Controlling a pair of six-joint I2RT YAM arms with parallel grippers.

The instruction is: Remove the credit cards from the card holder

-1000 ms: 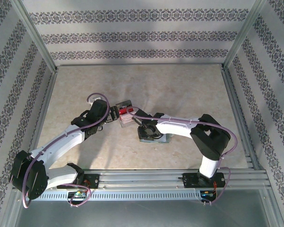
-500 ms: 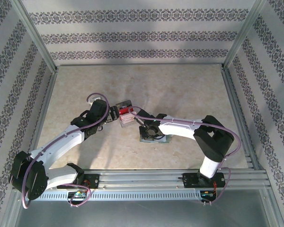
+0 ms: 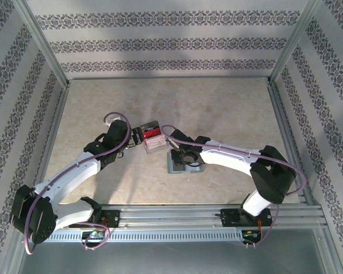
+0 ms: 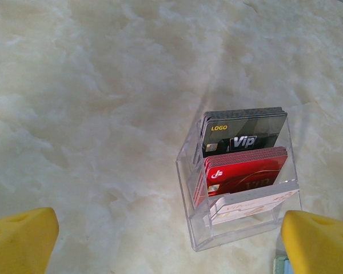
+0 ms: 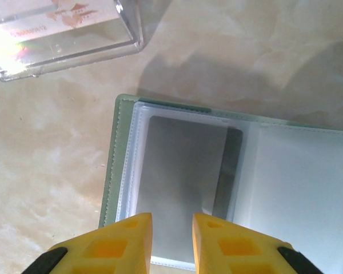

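The card holder, a pale teal wallet, lies open on the table under my right gripper. A grey credit card sits in its left panel's clear slot, with a darker strip along its right edge. My right gripper hangs over the card's near end, its yellow fingers a narrow gap apart, with the flat card showing between them. My left gripper stands wide open at the clear tray, yellow fingertips far apart with nothing between them.
The clear plastic tray holds upright stacks of black cards, red cards and white cards, just beyond the wallet's far left corner. Metal frame rails and patterned walls surround the marble tabletop.
My right gripper's fingers have drawn much closer together over the wallet, and the right arm's elbow has swung out to the right. The left arm has stayed in place.
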